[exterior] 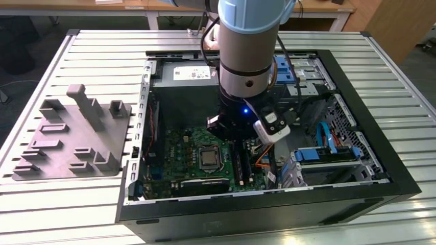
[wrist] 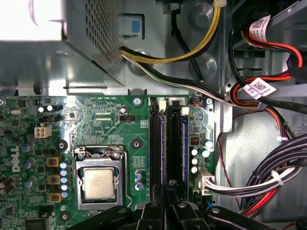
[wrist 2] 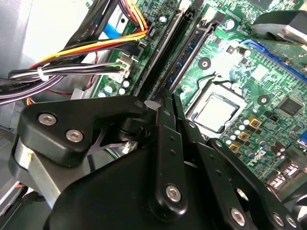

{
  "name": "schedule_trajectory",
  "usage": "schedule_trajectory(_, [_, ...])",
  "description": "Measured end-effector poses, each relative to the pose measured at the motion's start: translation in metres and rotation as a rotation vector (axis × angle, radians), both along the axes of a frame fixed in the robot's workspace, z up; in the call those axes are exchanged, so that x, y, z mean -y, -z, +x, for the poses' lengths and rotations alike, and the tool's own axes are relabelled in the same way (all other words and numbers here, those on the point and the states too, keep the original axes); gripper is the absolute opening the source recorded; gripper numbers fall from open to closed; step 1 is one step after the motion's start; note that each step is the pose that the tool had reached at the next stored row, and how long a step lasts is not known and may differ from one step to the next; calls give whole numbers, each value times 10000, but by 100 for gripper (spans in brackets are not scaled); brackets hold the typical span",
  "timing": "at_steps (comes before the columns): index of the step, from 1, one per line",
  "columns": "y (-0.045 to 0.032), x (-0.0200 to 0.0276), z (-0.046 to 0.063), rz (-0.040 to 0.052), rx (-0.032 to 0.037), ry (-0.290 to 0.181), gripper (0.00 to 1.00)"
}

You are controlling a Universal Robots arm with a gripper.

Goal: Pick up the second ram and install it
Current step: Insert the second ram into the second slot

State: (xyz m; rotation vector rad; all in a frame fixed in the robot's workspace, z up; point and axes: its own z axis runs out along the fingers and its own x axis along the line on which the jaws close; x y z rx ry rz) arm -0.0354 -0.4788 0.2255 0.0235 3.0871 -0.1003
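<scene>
Gripper (wrist 2: 165,103) shut empty at second ram (wrist: 171,143), card edge-on, lowered into slot beside CPU socket (wrist: 100,182) inside computer case (exterior: 368,196) at table (exterior: 81,204) centre; slot keeps card aligned.

The second ram (wrist: 171,143), a thin dark strip, stands on edge in its motherboard slot just beside the CPU socket (wrist: 99,181), lengthwise along it.

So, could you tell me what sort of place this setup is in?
Probably a robotics lab or assembly workshop: an open computer case lies on a slatted metal table, with wooden workbenches behind and a grey fixture plate beside it.
</scene>
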Motion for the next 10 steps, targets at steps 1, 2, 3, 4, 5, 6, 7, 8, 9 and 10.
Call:
schedule_trajectory(1, [0, 0, 0, -2, 0, 1, 16])
schedule_trajectory(2, [4, 0, 0, 1, 2, 1, 16])
schedule_trajectory(3, [9, -1, 0, 4, 4, 1, 16])
schedule_trajectory(4, [8, 0, 0, 3, 3, 1, 16])
schedule_trajectory(5, [8, 0, 0, 2, 2, 1, 16])
schedule_trajectory(6, [8, -1, -1, 3, 3, 1, 16])
schedule_trajectory(7, [8, 0, -1, 2, 3, 1, 16])
schedule_trajectory(8, [6, 0, 0, 0, 2, 1, 16])
schedule_trajectory(9, [1, 0, -1, -2, 1, 1, 16])
schedule_trajectory(10, [2, -1, 0, 2, 3, 1, 16])
